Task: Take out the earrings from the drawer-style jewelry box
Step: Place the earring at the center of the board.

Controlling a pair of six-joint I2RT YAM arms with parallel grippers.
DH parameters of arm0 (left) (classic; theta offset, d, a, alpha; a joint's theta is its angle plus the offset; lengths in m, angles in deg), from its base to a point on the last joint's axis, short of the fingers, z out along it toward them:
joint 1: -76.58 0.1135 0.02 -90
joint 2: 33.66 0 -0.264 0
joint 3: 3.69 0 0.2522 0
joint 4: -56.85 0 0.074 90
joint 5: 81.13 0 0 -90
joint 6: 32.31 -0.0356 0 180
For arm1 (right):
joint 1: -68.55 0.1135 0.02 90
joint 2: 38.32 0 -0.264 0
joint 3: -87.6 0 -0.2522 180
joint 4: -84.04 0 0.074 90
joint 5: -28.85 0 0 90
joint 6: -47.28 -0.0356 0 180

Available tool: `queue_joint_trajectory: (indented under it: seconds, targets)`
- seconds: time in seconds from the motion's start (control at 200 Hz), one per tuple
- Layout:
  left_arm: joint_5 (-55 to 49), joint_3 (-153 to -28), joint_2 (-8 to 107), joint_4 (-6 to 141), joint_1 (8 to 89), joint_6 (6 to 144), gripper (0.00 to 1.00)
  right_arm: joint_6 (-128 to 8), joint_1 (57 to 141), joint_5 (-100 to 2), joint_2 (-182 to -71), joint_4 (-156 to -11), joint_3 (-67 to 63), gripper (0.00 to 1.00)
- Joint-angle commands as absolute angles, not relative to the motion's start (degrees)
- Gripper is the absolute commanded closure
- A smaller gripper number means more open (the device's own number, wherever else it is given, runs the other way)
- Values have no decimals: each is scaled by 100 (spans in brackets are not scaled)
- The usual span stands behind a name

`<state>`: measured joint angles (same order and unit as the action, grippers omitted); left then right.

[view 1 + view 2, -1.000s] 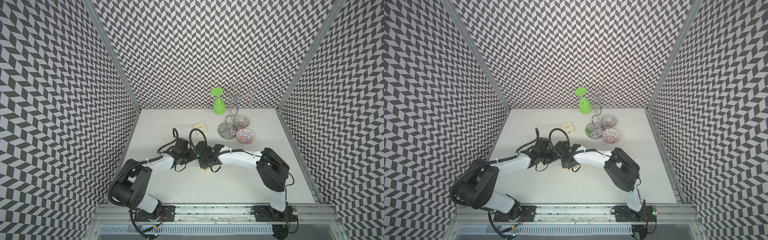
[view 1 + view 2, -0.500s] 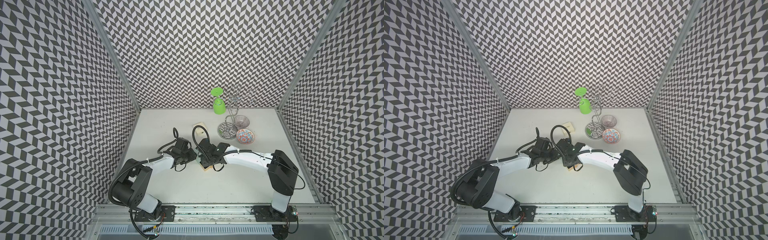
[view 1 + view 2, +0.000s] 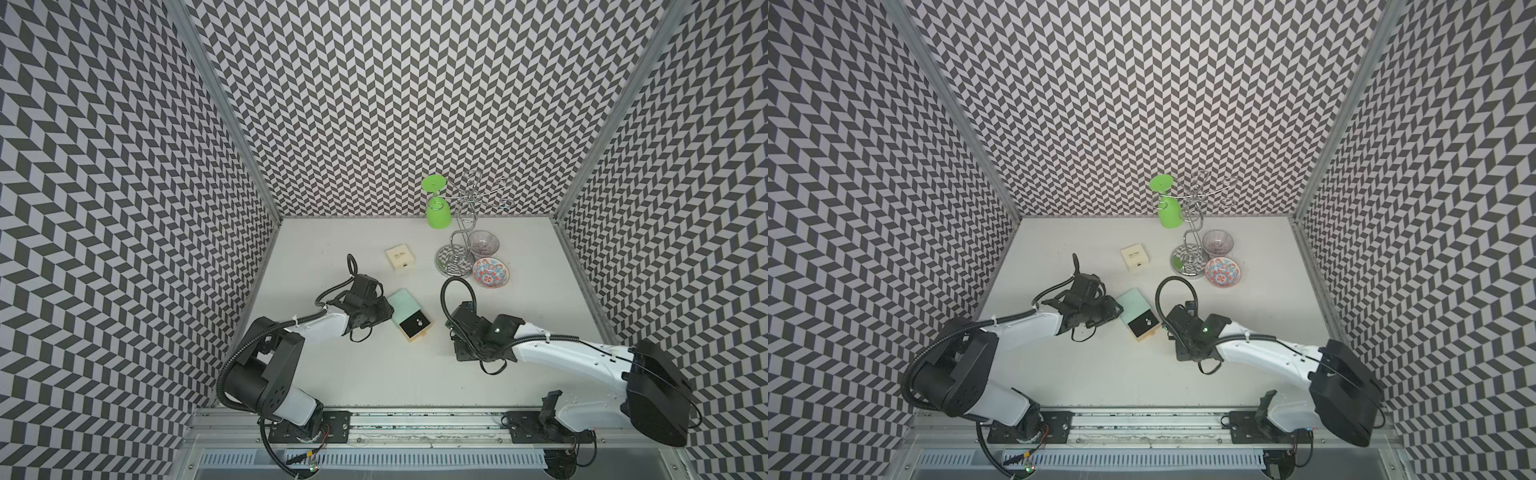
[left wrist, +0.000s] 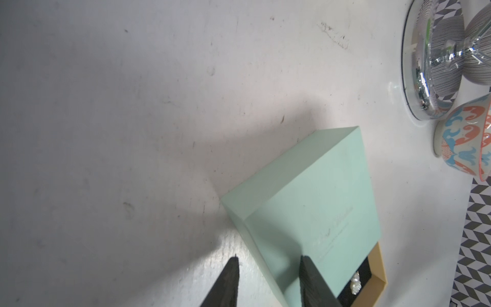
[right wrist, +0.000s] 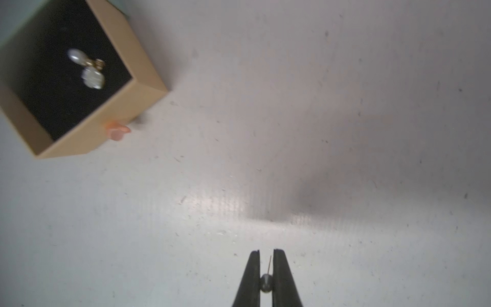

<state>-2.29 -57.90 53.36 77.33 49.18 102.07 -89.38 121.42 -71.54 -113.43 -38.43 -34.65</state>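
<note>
My right claw (image 5: 266,252) is clenched on one stud earring (image 5: 266,281); in a top view the other earrings (image 3: 417,322) lie at nine o'clock from it, inside the open drawer (image 3: 420,337).

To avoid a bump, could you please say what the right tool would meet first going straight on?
Probably bare table; the right tool, shut on an earring, points clear of the drawer. Depth unclear.

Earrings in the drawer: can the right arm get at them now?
Likely yes, once freed. The drawer is pulled out, the earrings lie uncovered on its dark lining, the left gripper sits by the sleeve. But the right gripper is shut on another earring.
</note>
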Motion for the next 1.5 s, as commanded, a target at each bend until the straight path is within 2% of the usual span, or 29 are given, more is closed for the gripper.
queue_joint_trajectory:
  seconds: [0.0,0.325,1.032,1.292,1.497]
  targets:
    - [-20,-5863,5420,8043,4857,10084,60,-9349,12070,-7056,-11047,-3997,-3753,91]
    - [8,-5824,5403,8052,4853,10100,61,-9308,11927,-6712,-11159,-4374,-4176,90]
    - [-23,-5796,5432,8024,4849,10102,60,-9194,11918,-6626,-11376,-4409,-4134,82]
    - [-51,-5775,5392,7996,4846,10101,60,-8611,12079,-7285,-11259,-4001,-2953,81]
    - [-55,-5726,5360,7940,4845,10084,60,-8148,12252,-7333,-12194,-4020,-1708,79]
